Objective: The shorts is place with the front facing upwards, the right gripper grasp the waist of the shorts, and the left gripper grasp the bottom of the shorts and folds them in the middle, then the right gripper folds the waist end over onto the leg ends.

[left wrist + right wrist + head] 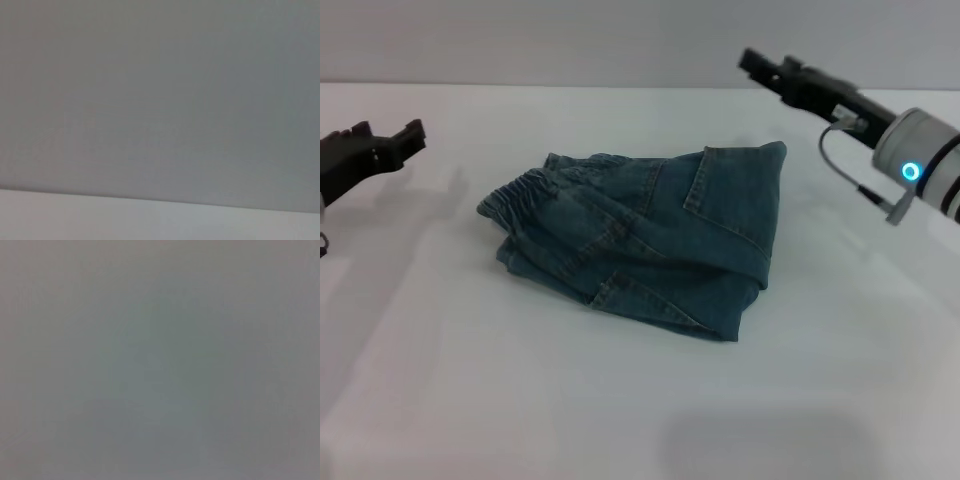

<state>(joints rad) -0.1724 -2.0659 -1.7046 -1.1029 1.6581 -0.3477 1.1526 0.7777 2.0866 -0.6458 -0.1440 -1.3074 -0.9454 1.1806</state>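
The blue-green denim shorts (640, 245) lie in a compact rumpled bundle near the middle of the white bench (620, 420), the gathered elastic waistband (520, 190) showing at the robot's left edge of the bundle and stitched pocket seams across its top. The leg hems cannot be picked out with certainty; they look tucked under the layers. By the lie of the cloth, the folds do not seem done yet, and the step in hand is most likely the right arm's approach to grasp the shorts.

The black left gripper (400, 140) hangs at the left edge of the head view, well apart from the shorts, its fingers a little spread and holding nothing. The black right gripper (760, 65), on its silver wrist with the pale glowing ring, hangs beyond the far right corner of the bundle, above the bench and clear of the denim; whether its fingers are spread or pressed together cannot be told. Both wrist views show only blank grey surface.

To finish well, the right arm should reach in without dragging across the top layer, since a brushed edge could rumple the cloth further. The near edge is slightly uneven; a gentle press would flatten it if a tidier result is wanted.
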